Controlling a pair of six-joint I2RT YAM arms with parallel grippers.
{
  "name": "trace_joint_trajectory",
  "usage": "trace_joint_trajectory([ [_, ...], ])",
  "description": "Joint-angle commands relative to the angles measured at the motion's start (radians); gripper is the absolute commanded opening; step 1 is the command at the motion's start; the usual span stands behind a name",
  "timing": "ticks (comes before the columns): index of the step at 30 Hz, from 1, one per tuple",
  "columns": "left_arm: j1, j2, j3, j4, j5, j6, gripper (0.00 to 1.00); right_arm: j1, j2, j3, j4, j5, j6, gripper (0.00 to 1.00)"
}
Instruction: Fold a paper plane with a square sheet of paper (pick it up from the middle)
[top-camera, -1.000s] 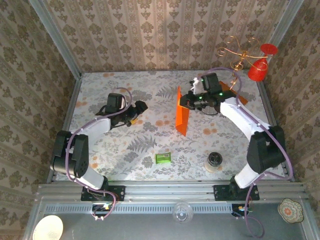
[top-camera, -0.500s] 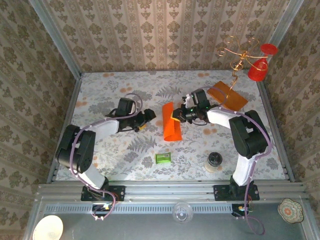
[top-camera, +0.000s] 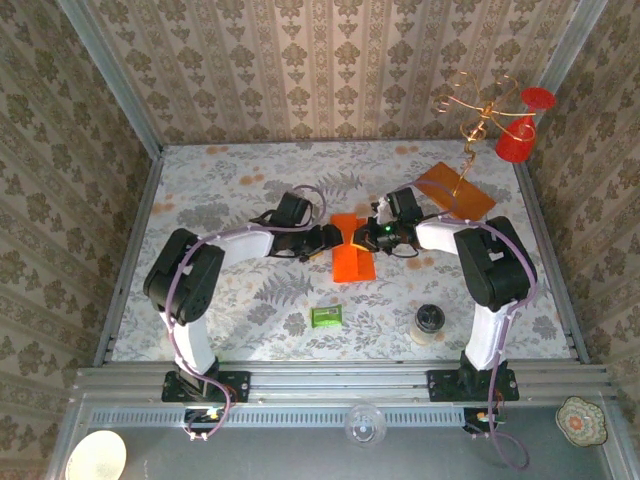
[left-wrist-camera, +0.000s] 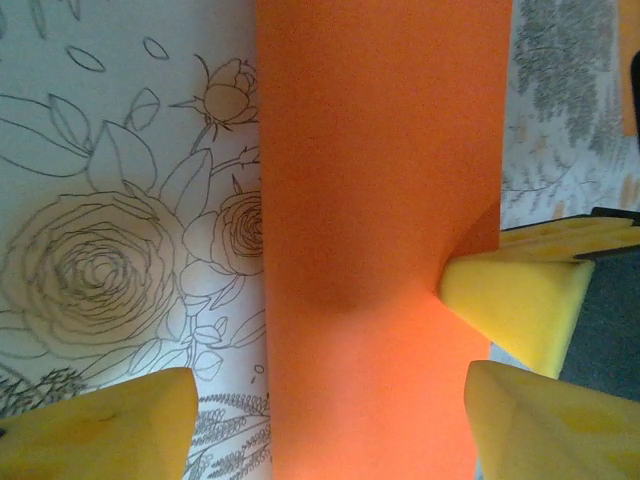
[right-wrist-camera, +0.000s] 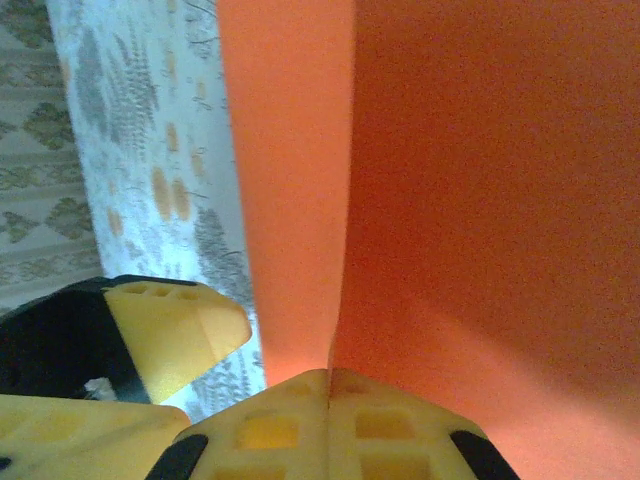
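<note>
Lowered, the square sheet of paper (top-camera: 350, 262) lies pinched by right fingers (right-wrist-camera: 262, 432), between wide left fingers (left-wrist-camera: 110, 432).

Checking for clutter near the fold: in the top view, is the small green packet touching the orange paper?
No, the green packet lies well apart from the orange paper, with a plain gap between them.

Damask-papered walls (top-camera: 330, 70) enclose a floral tabletop (top-camera: 420, 290).

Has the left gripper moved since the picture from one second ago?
Yes. The left gripper went rightwards: earlier left of the green packet, now straight beyond it, at the orange sheet.
</note>
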Motion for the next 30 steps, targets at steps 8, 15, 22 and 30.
trace_joint_trajectory([
  [8,-0.052,0.085,0.132,-0.139,-0.092,0.047,0.62,-0.031,0.02,0.069,-0.17,0.091,-0.14,0.0],
  [15,-0.074,0.131,0.213,-0.216,-0.131,0.047,0.56,-0.039,0.031,0.098,-0.225,0.107,-0.18,0.0],
  [22,-0.079,0.168,0.25,-0.251,-0.151,0.038,0.51,-0.045,0.042,0.103,-0.233,0.096,-0.183,0.0],
  [30,-0.09,0.235,0.304,-0.316,-0.182,0.002,0.46,-0.051,0.041,0.097,-0.234,0.085,-0.175,0.0],
])
